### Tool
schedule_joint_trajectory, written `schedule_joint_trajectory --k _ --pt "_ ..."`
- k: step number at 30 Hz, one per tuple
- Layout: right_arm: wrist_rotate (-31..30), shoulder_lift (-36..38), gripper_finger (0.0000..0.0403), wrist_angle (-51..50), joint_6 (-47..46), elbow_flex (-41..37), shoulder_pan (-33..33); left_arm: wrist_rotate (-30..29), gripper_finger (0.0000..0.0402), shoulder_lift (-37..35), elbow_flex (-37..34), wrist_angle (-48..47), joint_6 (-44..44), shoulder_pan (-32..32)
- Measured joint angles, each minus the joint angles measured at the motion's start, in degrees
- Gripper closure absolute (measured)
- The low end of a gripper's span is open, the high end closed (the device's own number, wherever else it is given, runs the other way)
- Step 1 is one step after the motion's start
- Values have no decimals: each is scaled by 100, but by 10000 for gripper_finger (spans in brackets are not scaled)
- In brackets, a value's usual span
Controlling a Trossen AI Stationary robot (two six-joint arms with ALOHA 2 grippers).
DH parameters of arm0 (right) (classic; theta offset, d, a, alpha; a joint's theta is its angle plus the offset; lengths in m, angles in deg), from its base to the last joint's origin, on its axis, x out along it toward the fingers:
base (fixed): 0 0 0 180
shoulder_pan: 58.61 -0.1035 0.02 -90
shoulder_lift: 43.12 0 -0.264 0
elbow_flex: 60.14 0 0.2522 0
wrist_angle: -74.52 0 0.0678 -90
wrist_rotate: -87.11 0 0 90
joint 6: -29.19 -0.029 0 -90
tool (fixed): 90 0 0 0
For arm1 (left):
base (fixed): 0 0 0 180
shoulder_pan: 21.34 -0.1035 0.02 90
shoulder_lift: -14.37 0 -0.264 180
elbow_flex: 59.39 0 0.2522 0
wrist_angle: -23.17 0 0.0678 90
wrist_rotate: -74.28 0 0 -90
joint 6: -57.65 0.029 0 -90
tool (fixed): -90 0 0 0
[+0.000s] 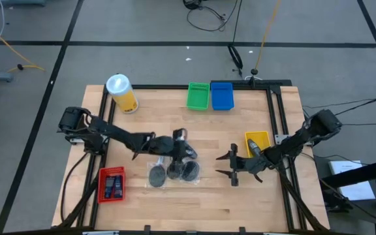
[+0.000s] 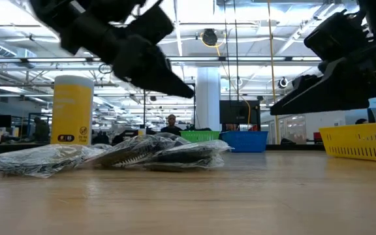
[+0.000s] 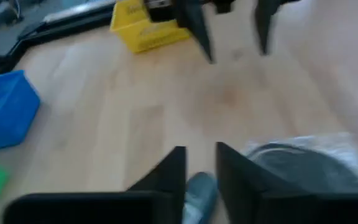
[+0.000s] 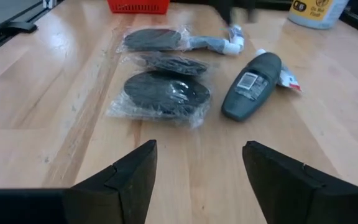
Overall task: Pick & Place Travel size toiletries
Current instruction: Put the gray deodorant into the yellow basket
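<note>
My left gripper (image 1: pixel 187 151) is low over the toiletries in the middle of the counter (image 1: pixel 240 196), slightly open and empty. 3 bagged discs (image 4: pixel 166 92) lie in a row beside it, with a dark bottle (image 4: pixel 252 85) next to them. My right gripper (image 1: pixel 229 166) hangs spread wide and empty, near the yellow tray (image 1: pixel 256 140).

One camera is looking straight down over the table (image 1: pixel 194 202), another skimming level across it; both wrist cameras are facing each other closely across its middle.
</note>
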Motion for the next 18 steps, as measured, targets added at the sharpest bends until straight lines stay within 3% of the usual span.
schedule_joint_trajectory --k 4,10,14,18 --pt "130 -46 149 133 15 -1 38 227 211 35 742 -1807 306 -395" --pt "500 -16 124 146 -119 0 111 1064 97 253 977 -2742 764 -918" --pt "603 -13 115 117 -132 -3 111 1095 78 574 977 -2821 992 -1065" --pt "605 -16 117 95 -114 -1 111 1088 88 945 974 -2527 1210 -1090"
